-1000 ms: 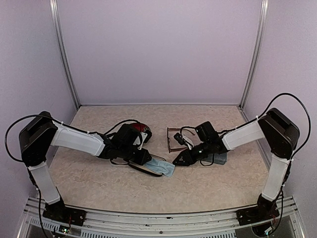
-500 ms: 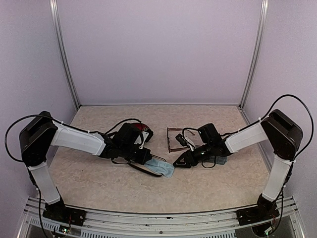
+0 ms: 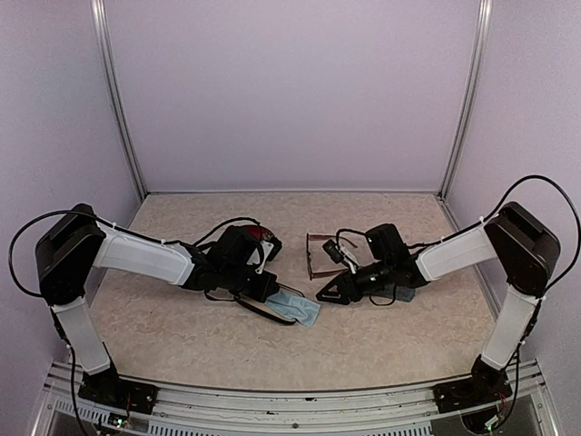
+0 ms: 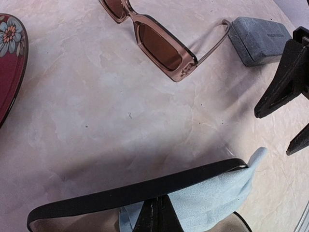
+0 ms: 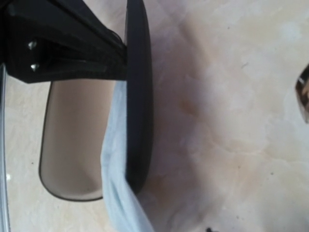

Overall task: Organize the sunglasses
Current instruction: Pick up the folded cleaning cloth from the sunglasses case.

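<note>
**On the table: one arm pinches a cloth in a case, the sunglasses lie apart**

Near the middle of the pale stone-look table [image 3: 182, 345] lie the reddish-brown sunglasses with square lenses [image 3: 318, 257]. No gripper touches them. They rest flat on the table, between the two arms and a bit farther back. In the left wrist view, one thin arm of the sunglasses [image 4: 161, 46] reaches out to just beside a grey-blue oblong case [image 4: 258, 38], which is closed.

The left gripper [image 4: 155, 205] is pinched tight on a cloth inside a black oblong case [image 4: 120, 193]. This case is open and you can see its tan inside [image 5: 72, 140]. The soft light-blue cloth [image 4: 212, 193] hangs over the edge of the case and lies partly on the table. From above, the left gripper [image 3: 263, 289] sits low over the table with the cloth [image 3: 304, 309] poking out to its right.

The right gripper [image 3: 329, 292] is low too, close to the cloth and facing the left gripper. Its two black fingers [image 4: 285, 77] stand apart with nothing between them, so it is partly open and holds nothing.

A dark red case with a flower pattern [image 3: 263, 236] lies behind the left gripper, well apart from the sunglasses
</note>
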Action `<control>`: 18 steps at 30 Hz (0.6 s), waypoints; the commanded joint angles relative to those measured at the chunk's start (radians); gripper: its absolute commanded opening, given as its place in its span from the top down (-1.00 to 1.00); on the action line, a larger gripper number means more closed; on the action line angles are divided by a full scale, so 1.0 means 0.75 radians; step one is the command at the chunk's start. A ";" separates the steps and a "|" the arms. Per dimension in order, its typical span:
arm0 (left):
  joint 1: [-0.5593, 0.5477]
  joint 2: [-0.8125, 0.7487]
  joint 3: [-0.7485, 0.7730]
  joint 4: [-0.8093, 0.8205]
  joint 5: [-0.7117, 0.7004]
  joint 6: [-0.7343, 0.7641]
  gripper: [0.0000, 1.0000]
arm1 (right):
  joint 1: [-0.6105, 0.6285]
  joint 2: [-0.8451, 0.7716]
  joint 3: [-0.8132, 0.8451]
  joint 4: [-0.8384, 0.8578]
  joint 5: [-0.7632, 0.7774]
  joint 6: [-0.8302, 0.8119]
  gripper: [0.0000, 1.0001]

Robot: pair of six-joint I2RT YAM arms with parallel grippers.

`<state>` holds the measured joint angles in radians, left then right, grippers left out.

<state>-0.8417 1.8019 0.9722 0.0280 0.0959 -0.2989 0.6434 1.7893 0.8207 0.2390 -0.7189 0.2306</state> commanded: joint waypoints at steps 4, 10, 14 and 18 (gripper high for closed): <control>-0.007 -0.049 0.022 -0.014 -0.021 0.003 1.00 | 0.054 0.016 0.001 0.037 -0.027 0.010 0.14; -0.007 -0.085 0.007 -0.017 -0.028 -0.003 1.00 | 0.086 0.026 -0.001 0.040 -0.015 0.002 0.18; -0.007 -0.092 -0.002 -0.022 -0.027 -0.006 1.00 | 0.096 0.045 0.010 0.040 -0.019 0.001 0.24; -0.007 -0.095 -0.009 -0.023 -0.027 -0.006 1.00 | 0.097 0.056 0.013 0.027 -0.001 -0.009 0.28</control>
<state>-0.8433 1.7607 0.9722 0.0113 0.0883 -0.3023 0.7071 1.8122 0.8207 0.2573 -0.7219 0.2325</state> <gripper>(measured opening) 0.005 0.373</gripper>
